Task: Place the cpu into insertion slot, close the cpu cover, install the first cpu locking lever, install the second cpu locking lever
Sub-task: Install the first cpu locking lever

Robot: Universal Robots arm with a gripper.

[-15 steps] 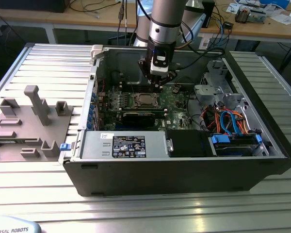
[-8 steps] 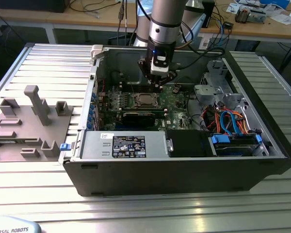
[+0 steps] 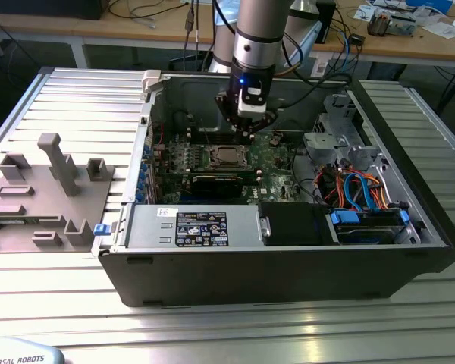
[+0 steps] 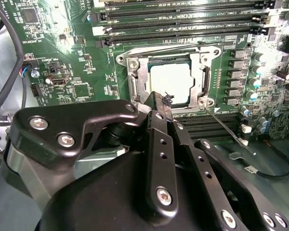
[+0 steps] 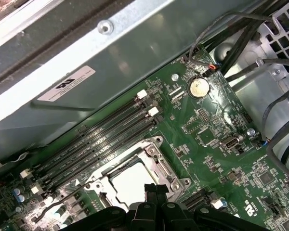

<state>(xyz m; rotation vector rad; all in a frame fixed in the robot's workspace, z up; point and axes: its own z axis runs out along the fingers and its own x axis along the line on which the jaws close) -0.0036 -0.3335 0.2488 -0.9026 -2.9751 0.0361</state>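
The cpu lies flat in the insertion slot on the green board, its dull silver top showing through the window of the cpu cover. The cover lies down over the chip. A thin locking lever sticks out slanted from one corner of the socket, away from the frame. My gripper hangs just above the socket's edge, fingers shut together with nothing between them. In the exterior view the gripper hovers inside the open case, slightly behind the cpu. In the first wrist view the cpu sits just beyond the gripper.
Long memory slots run beside the socket. The case's metal wall rises close behind the board. Cables and drive bays fill the exterior view's right of the case, a power supply the front. A grey fixture lies outside.
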